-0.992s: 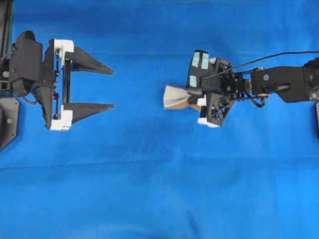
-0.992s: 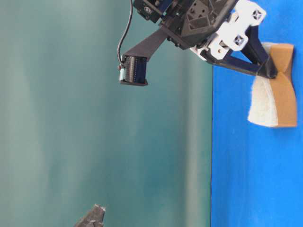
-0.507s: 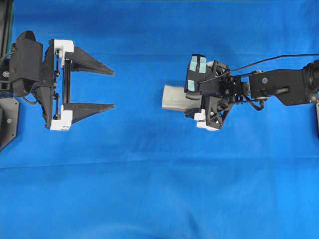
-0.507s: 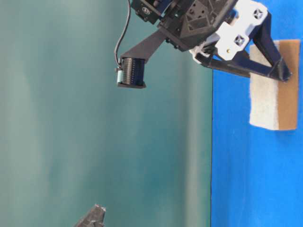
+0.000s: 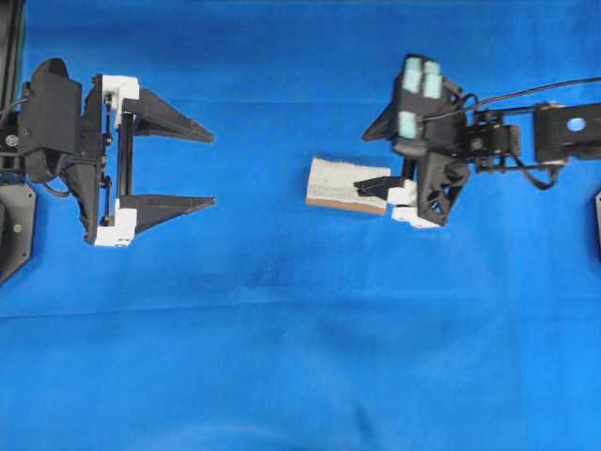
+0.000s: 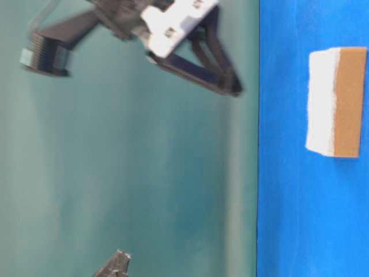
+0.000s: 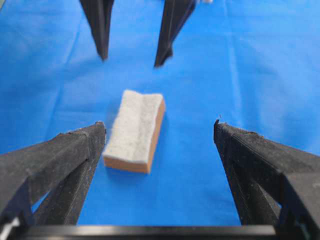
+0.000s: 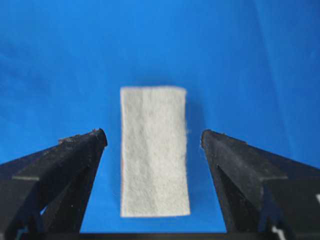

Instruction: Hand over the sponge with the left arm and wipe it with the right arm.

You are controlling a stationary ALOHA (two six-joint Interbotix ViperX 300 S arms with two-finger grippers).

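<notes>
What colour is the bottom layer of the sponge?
Orange-brown, under a whitish-grey top; the sponge shows it best in the table-level exterior view.

One camera looks straight down on the blue table (image 5: 300,376), far enough to take in both arms. A second sits at table level, its picture turned sideways. Each wrist camera peers forward between its own end effector's fingers at close range. All four views share the sponge (image 5: 346,184) lying ahead of both end effectors.
</notes>
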